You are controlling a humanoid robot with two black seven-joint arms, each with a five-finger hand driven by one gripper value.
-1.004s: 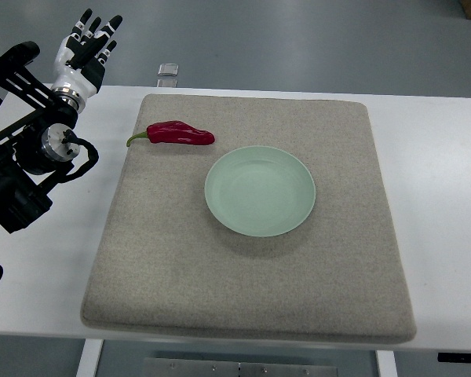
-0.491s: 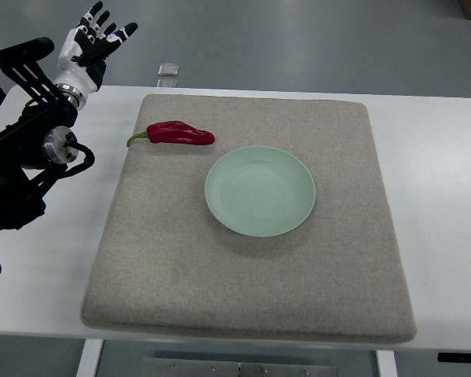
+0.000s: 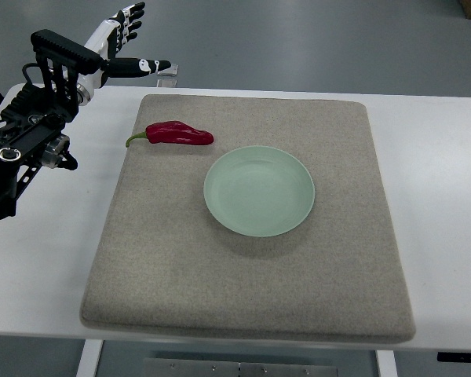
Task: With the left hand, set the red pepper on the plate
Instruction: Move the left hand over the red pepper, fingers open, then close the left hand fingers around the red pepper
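A red pepper (image 3: pixel 178 134) with a green stem lies on the grey mat (image 3: pixel 251 267) near its far left corner. A pale green plate (image 3: pixel 259 190) sits on the mat to the pepper's right and nearer me, with nothing on it. My left hand (image 3: pixel 127 43) is open, fingers spread, up above the table's far left edge, behind and left of the pepper and apart from it. The right arm does not show.
The mat lies on a white table (image 3: pixel 439 188). A small clear object (image 3: pixel 168 72) sits at the table's far edge by my left thumb. My black left arm (image 3: pixel 27 141) reaches over the table's left side.
My left hand has swung right and farther away, with the thumb now pointing right over the table's far edge. The pepper and plate have not moved.
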